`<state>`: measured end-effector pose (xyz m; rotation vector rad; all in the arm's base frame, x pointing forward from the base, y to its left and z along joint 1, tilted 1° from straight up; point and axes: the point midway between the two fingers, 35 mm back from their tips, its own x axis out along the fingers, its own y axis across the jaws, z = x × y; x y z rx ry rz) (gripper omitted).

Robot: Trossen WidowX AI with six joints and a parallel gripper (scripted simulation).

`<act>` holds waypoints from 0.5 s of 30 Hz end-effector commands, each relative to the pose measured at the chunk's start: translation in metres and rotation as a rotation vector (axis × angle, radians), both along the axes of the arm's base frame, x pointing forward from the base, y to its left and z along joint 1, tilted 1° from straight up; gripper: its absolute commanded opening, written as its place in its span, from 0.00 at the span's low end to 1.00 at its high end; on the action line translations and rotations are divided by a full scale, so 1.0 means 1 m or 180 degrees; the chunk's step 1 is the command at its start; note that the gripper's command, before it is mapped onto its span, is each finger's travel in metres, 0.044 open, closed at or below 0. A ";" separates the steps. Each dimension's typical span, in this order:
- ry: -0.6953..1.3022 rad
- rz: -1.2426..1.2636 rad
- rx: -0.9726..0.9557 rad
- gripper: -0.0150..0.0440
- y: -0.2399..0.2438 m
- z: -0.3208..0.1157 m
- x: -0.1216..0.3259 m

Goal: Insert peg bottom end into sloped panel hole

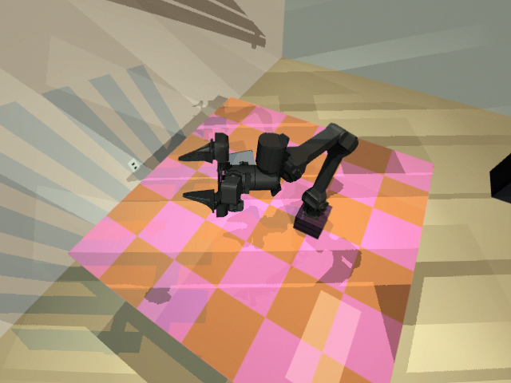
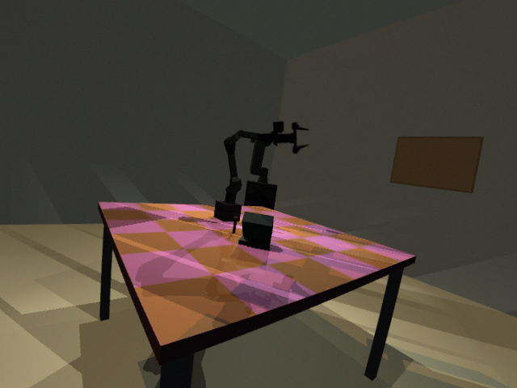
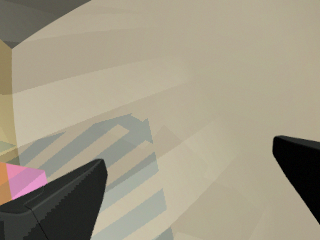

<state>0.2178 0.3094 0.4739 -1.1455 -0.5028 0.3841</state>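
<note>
The peg (image 2: 234, 225) is small, dark and thin, with a reddish top. It stands upright on the table in the exterior view, beside the sloped panel block. In the top view the arm hides it. The panel block (image 1: 242, 156) (image 2: 257, 231) shows a light grey face in the top view, partly covered by the gripper and arm; its hole cannot be made out. My gripper (image 1: 181, 176) (image 2: 308, 137) (image 3: 190, 157) is wide open and empty. It is high above the table, pointing roughly level, well away from the peg and panel. The wrist view shows neither peg nor panel.
The arm base (image 1: 312, 223) (image 2: 227, 210) sits on the checkered table (image 1: 288, 354) (image 2: 150, 317). A dark box (image 1: 501, 179) (image 2: 261, 194) stands beyond the table, with a dark jointed shape above it in the exterior view. A brown board (image 2: 436, 165) hangs on the wall.
</note>
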 end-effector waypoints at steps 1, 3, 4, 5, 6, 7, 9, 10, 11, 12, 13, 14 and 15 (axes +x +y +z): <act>0.0104 -0.0080 -0.0089 1.00 -0.002 -0.015 0.017; 0.0150 -0.0127 -0.0139 1.00 -0.004 -0.022 0.025; 0.0174 -0.0151 -0.0164 1.00 -0.005 -0.025 0.029; 0.0199 -0.0174 -0.0188 1.00 -0.006 -0.029 0.033; 0.0224 -0.0198 -0.0212 1.00 -0.007 -0.032 0.037; 0.0250 -0.0222 -0.0236 1.00 -0.009 -0.036 0.041; 0.0302 -0.0271 -0.0282 1.00 -0.012 -0.043 0.050; 0.0330 -0.0295 -0.0304 1.00 -0.013 -0.046 0.054; 0.0357 -0.0316 -0.0315 1.00 -0.015 -0.049 0.057; 0.0385 -0.0337 -0.0326 1.00 -0.018 -0.052 0.061; 0.0413 -0.0359 -0.0336 1.00 -0.020 -0.055 0.064; 0.0442 -0.0380 -0.0346 1.00 -0.022 -0.058 0.067; 0.0471 -0.0402 -0.0355 1.00 -0.025 -0.061 0.071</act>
